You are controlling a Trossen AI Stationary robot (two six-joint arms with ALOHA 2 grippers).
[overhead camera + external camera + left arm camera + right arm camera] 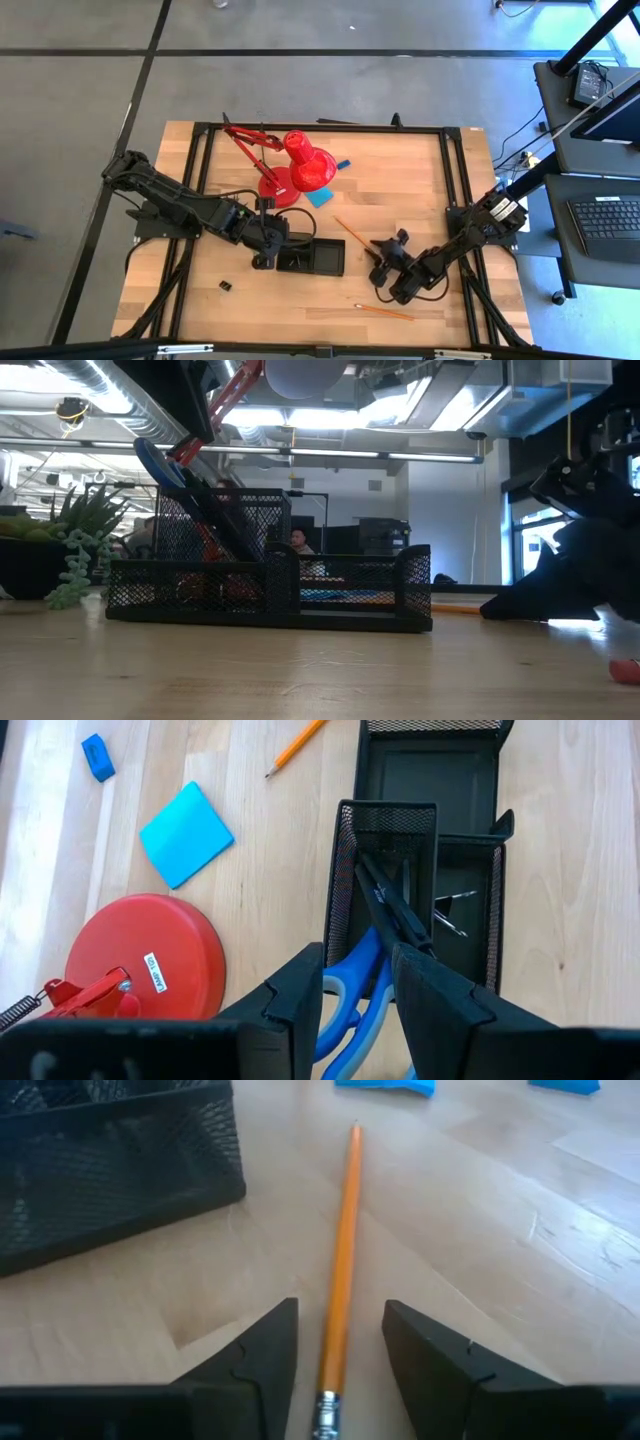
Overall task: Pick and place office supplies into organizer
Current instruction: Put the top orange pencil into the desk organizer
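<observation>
1. Surface (400, 180): light wood top within a black frame; carries every item below.
2. Organizer (318, 257): low black mesh tray with several compartments, near the middle of the surface, between the two arms.
3. Left hand (357, 995): directly over the organizer's tall end compartment, fingers partly open above the blue-handled scissors (352, 1005).
4. Scissors: standing tilted in that tall compartment, blades down inside the mesh, blue handles up below the fingers.
5. Black pens (452, 912): lying in the compartment beside the scissors.
6. Right hand (340, 1345): low on the surface just beside the organizer's other end, fingers partly apart, one on each side of an orange pencil (340, 1270); whether they touch it cannot be told.
7. That pencil: flat on the wood, its tip pointing toward the note pad.
8. Second orange pencil (385, 312): near the front edge, apart from the right hand.
9. Binder clip (226, 286): loose on the wood, front left of the organizer.
10. Light-blue note pad (186, 833) and blue eraser (97, 756): on the wood beside the red lamp (305, 160), whose round base (140, 955) sits near the organizer.
</observation>
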